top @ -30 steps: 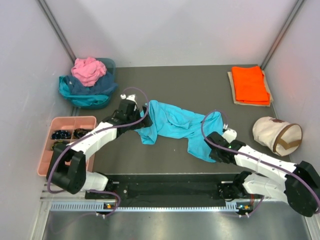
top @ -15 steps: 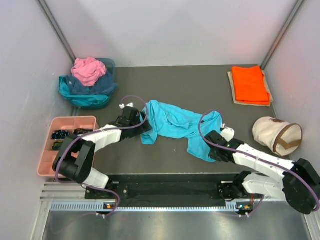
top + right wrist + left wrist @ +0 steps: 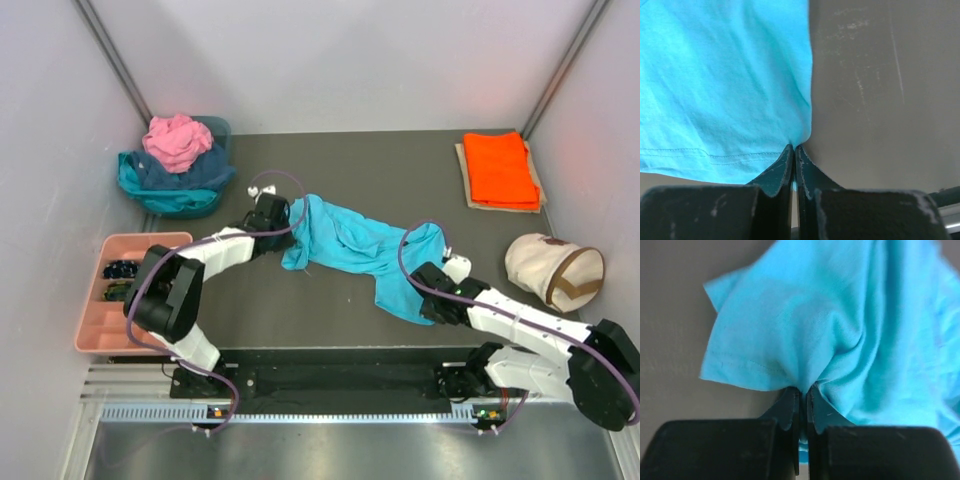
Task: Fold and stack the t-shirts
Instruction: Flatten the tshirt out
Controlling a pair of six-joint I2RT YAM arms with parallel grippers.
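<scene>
turquoise t-shirt [image 3: 350, 245] lies crumpled mid-surface [image 3: 400, 175], between both arms | left end effector [image 3: 803, 392] pinched tight on bunched cloth by a stitched edge | right end effector [image 3: 794, 150] pinched on hem corner | step: likely spreading before folding | next: draw the ends apart evenly, lay flat

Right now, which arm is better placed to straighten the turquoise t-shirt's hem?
Right: the right fingers pinch the turquoise t-shirt at its stitched hem corner; the left fingers clamp bunched cloth elsewhere.

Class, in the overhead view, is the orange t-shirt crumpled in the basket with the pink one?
No, the orange t-shirt lies folded flat at the far right, well apart from the basket.
</scene>
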